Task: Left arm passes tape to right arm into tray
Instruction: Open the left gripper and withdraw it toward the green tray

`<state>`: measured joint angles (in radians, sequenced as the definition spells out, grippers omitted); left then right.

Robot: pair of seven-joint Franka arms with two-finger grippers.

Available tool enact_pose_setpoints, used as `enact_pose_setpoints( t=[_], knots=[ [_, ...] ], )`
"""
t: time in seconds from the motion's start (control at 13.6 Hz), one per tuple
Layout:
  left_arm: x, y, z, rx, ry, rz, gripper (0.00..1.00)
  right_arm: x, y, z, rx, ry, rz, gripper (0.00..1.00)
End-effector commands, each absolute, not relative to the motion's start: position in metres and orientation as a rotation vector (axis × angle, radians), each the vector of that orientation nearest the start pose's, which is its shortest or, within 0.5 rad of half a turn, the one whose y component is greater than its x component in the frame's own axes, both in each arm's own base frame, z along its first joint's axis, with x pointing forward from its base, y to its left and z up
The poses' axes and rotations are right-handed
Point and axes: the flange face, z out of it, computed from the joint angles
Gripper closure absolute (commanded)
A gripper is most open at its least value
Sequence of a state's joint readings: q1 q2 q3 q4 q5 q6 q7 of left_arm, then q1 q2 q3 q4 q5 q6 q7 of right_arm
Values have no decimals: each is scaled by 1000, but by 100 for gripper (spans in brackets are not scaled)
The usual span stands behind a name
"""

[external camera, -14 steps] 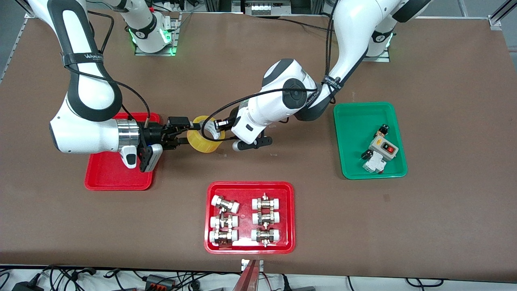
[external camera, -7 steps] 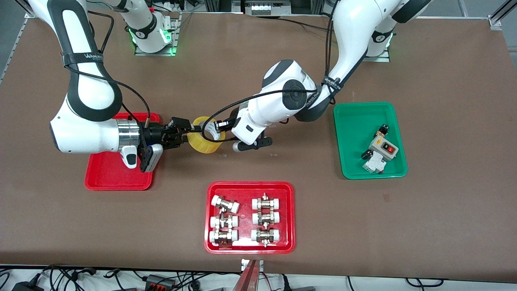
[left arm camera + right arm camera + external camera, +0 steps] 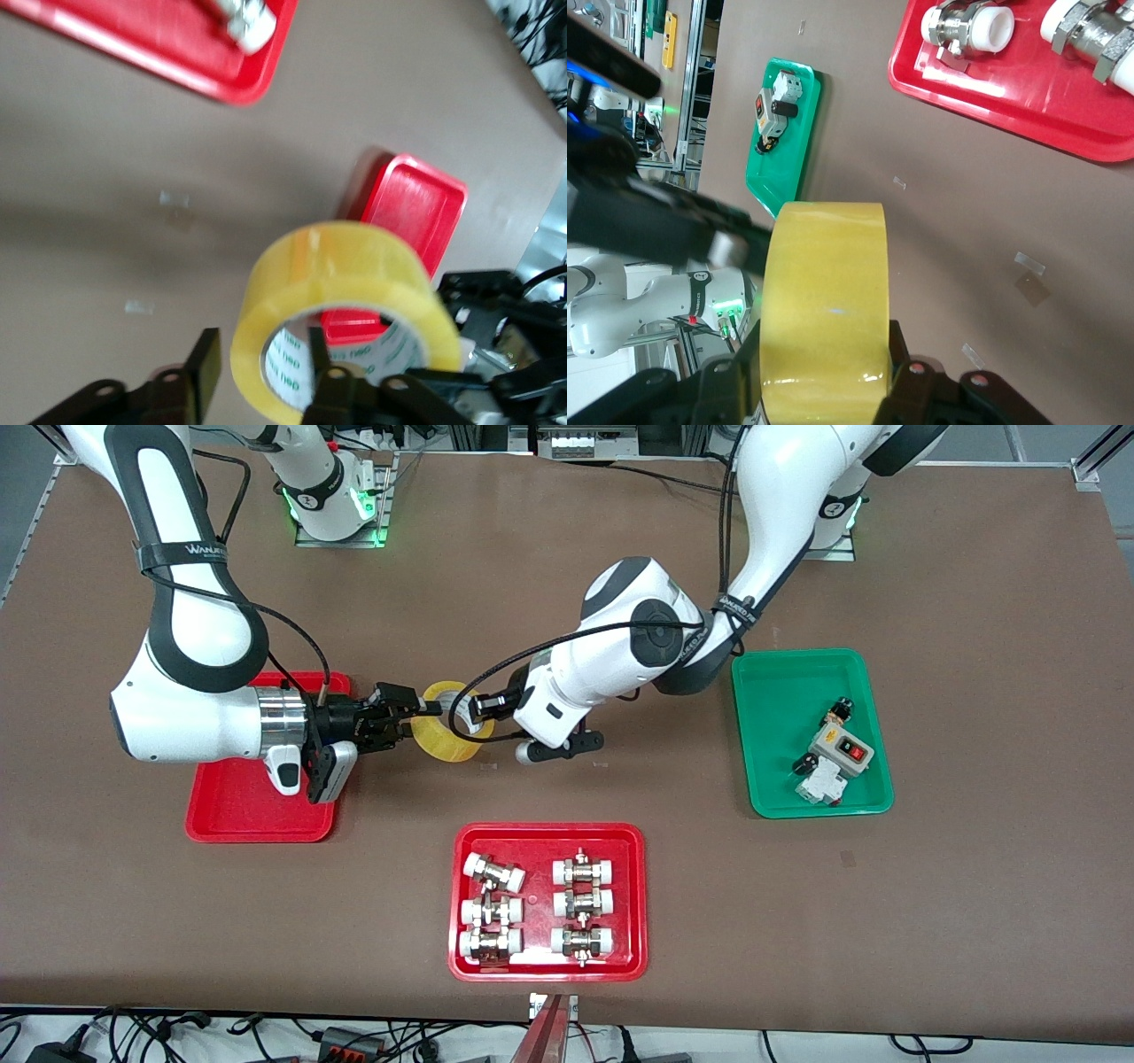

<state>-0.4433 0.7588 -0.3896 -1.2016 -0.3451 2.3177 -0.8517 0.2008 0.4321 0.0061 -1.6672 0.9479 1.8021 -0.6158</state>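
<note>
Plain red tray (image 3: 239,815): on the table (image 3: 974,886), at the right arm's end. Right gripper (image 3: 416,722): fingers pinching the tape roll (image 3: 443,735). Tape roll: yellowish, held in the air over bare table between both grippers. Left gripper (image 3: 471,710): fingers (image 3: 202,376) spread, one outside the roll's wall and one inside its core.

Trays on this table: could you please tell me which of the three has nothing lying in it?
The plain red tray at the right arm's end, partly under that arm. The other red tray holds metal fittings, and the green tray holds a switch box.
</note>
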Motion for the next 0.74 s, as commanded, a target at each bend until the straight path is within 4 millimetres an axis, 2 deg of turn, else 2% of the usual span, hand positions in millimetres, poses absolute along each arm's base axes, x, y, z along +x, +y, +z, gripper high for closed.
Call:
enact_pose_setpoints(
  t=[0.0, 0.07, 0.22, 0.37, 0.44, 0.59, 0.66],
  knots=[
    [609, -480, 428, 2449, 451, -120, 0, 626, 203, 370, -2150, -506, 82, 74],
    [608, -473, 439, 2455, 447, -130, 0, 626, 203, 370, -2150, -507, 81, 74],
    [619, -434, 449, 2511, 477, -209, 0, 626, 204, 370, -2149, -509, 82, 74],
    [627, -387, 458, 2589, 499, -330, 0, 626, 204, 369, -2153, -509, 79, 74],
    [630, -361, 470, 2613, 512, -382, 0, 627, 203, 369, -2161, -513, 77, 74],
    [623, -305, 491, 2689, 484, -534, 0, 630, 198, 367, -2176, -499, 58, 74],
    [624, -272, 507, 2716, 437, -539, 0, 634, 191, 367, -2192, -477, 38, 74]
  ],
)
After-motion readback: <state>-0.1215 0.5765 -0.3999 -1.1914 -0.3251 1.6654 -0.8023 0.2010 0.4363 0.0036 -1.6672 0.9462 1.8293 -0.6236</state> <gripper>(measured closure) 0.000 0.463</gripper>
